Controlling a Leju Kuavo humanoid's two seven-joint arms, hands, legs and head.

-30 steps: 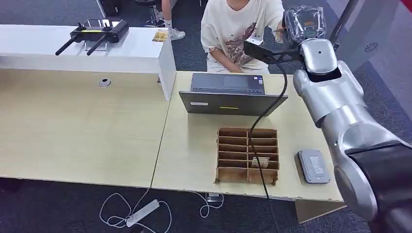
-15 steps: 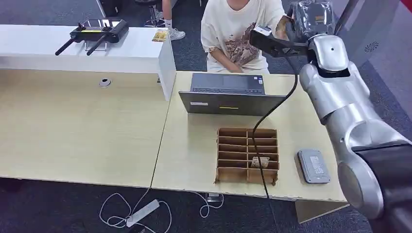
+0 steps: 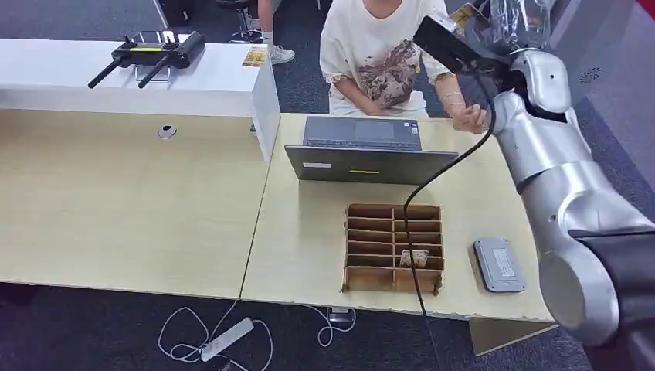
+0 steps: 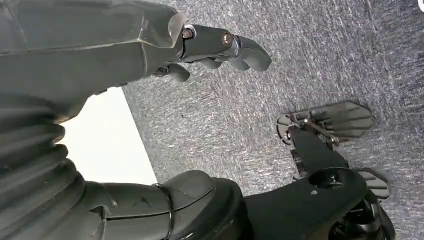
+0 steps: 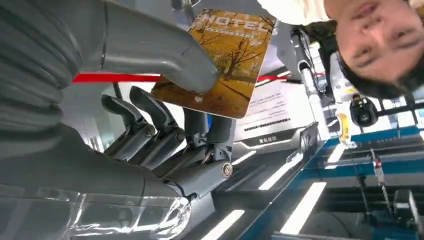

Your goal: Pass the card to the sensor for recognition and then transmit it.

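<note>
My right hand (image 3: pixel 519 18), wrapped in clear plastic, is raised high at the far right, above the person's shoulder. It pinches a yellow-orange hotel card (image 5: pixel 225 60) between the thumb (image 5: pixel 165 55) and the dark fingers (image 5: pixel 200 125); the card's edge (image 3: pixel 464 13) shows beside the wrist camera. The grey sensor pad (image 3: pixel 498 264) lies on the table near the front right edge, far below the hand. My left hand (image 4: pixel 220 44) hangs over the carpet, fingers loosely bent and holding nothing.
A person in a white shirt (image 3: pixel 378 46) sits behind the table, one hand (image 3: pixel 469 117) resting beside the laptop (image 3: pixel 363 151). A cardboard divider box (image 3: pixel 394 247) holds a card (image 3: pixel 414 257). A black cable (image 3: pixel 421 193) hangs from my right wrist across the box.
My right arm has lifted the card higher and to the right. The person's hand, near my hand before, has come down to the table beside the laptop.
</note>
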